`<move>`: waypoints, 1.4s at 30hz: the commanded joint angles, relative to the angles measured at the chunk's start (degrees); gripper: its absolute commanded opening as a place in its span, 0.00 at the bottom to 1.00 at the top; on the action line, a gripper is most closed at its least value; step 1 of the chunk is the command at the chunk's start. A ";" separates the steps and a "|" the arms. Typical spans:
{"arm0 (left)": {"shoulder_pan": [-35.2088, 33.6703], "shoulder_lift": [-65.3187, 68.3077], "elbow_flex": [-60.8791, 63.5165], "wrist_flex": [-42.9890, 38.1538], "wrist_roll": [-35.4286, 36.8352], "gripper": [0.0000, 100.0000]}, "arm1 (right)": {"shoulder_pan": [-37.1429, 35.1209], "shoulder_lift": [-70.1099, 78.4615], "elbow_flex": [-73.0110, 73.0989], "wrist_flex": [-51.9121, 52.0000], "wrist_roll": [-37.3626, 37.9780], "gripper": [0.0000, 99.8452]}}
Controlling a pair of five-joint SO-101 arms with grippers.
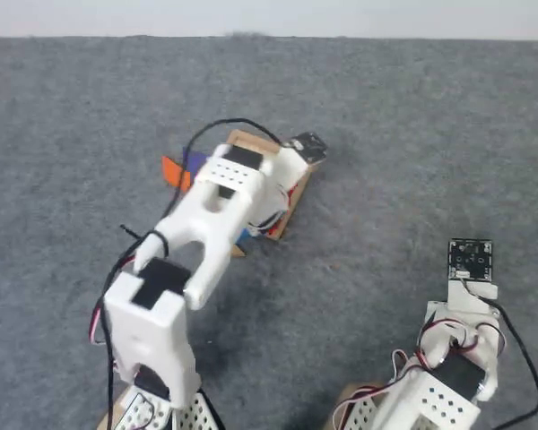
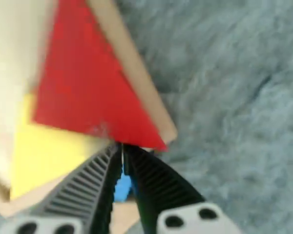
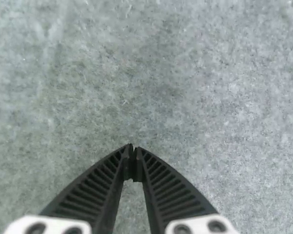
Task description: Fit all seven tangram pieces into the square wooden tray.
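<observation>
High view: tray [image 1: 248,140] mostly beneath left arm [image 1: 217,208].

I can read no text, number, label or sign from here. Nothing legible stands on the wooden tray [image 2: 132,68], the red piece [image 2: 88,87], the yellow piece [image 2: 49,156] or the grey carpet [image 1: 412,134].

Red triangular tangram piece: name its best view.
Left wrist view: the red triangular tangram piece lies large beside the wooden tray rim. In the high view the left arm covers the tray; the right wrist view faces grey carpet.
</observation>
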 commanded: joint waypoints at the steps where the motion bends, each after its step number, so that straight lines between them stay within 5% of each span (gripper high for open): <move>1: 0.88 4.57 -9.45 0.35 1.49 0.01 | -0.48 -0.84 0.35 -0.84 1.05 0.01; 11: 0.53 12.22 -31.87 13.19 1.67 0.01 | -0.48 -0.84 0.35 -0.84 1.14 0.01; 23: -2.90 12.48 -34.15 17.14 -0.62 0.01 | -0.48 -0.84 0.35 -0.84 1.14 0.01; 29: 1.85 11.87 -34.51 17.32 -0.26 0.01 | -0.57 -0.84 0.35 -0.84 1.05 0.01; 37: 8.00 12.66 -34.15 1.85 7.38 0.01 | -2.51 -0.84 0.79 -0.75 1.23 0.01; 42: 9.23 13.01 -33.63 0.00 7.47 0.01 | -2.51 -0.84 0.79 -0.84 1.23 0.01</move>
